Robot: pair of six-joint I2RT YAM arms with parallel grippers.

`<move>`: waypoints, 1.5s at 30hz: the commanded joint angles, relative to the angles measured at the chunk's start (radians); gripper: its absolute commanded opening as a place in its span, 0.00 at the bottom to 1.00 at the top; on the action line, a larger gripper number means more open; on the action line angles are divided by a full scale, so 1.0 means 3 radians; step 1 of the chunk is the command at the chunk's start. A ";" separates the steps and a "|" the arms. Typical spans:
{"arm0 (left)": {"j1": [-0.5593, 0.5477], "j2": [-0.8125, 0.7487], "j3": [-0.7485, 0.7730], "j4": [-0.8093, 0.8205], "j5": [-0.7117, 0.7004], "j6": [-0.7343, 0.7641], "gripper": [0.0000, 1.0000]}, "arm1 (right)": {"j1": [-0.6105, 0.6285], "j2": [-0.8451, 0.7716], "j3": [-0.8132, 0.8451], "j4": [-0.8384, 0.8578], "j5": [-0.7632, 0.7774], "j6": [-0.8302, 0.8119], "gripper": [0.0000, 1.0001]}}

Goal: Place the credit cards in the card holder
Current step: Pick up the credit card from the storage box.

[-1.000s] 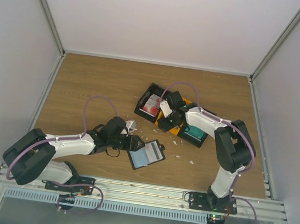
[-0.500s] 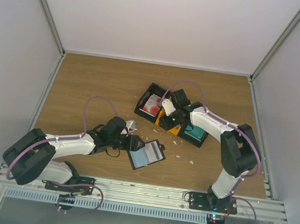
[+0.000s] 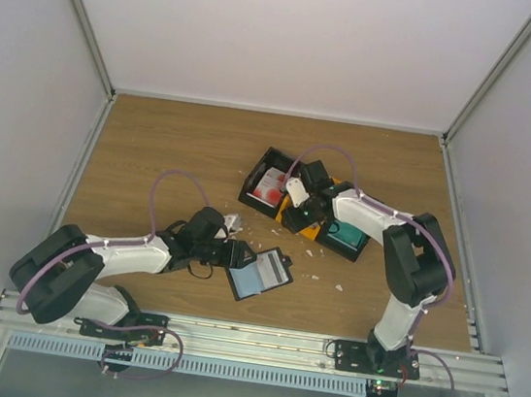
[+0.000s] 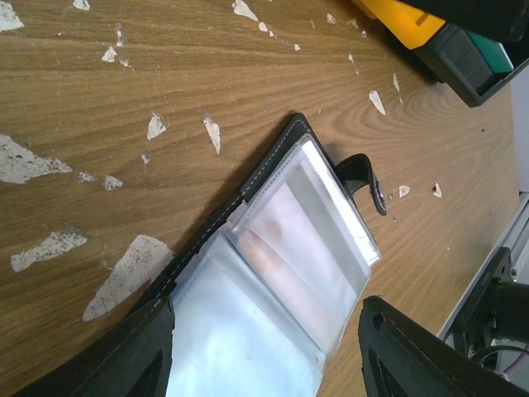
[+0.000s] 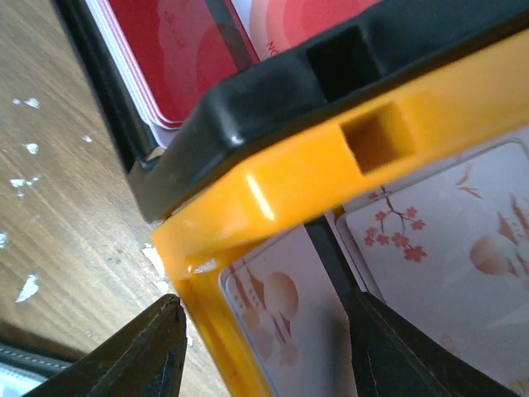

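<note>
The card holder (image 3: 260, 274) lies open on the table, black outside, with clear sleeves (image 4: 306, 240) over a pale blue inside. My left gripper (image 3: 239, 254) is open and low over it, its fingers (image 4: 124, 364) either side of the sleeves. My right gripper (image 3: 299, 206) is open at the corner of the orange bin (image 5: 331, 157). One finger (image 5: 140, 356) is outside the wall, the other inside above pale pinkish credit cards (image 5: 273, 322) printed with blossoms. Red-and-white credit cards (image 5: 173, 58) fill the black bin (image 3: 269, 184), and a teal card (image 3: 346, 236) lies in the right-hand bin.
The three bins stand in a row at mid-table, touching each other. Small white scraps (image 3: 317, 254) are scattered on the wood between the bins and the card holder, seen too as scraps (image 4: 124, 277) in the left wrist view. Grey walls enclose the table.
The right gripper has stayed over the orange bin and its jaws have narrowed a little. The left arm and card holder have not moved.
</note>
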 commanded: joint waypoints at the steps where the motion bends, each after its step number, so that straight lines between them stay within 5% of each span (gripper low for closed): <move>1: 0.0034 0.0107 0.0124 0.0208 0.0020 0.0044 0.63 | -0.0036 0.0130 -0.0030 -0.0011 -0.0060 -0.0054 0.54; 20: 0.0116 0.0703 0.0601 0.0398 0.0061 0.0083 0.62 | -0.0036 -0.0138 -0.0064 -0.0092 -0.0313 -0.0038 0.41; 45: 0.0162 0.0770 0.0614 0.0372 0.0091 0.0103 0.62 | -0.0094 -0.0246 -0.0100 -0.0073 -0.0334 0.0048 0.33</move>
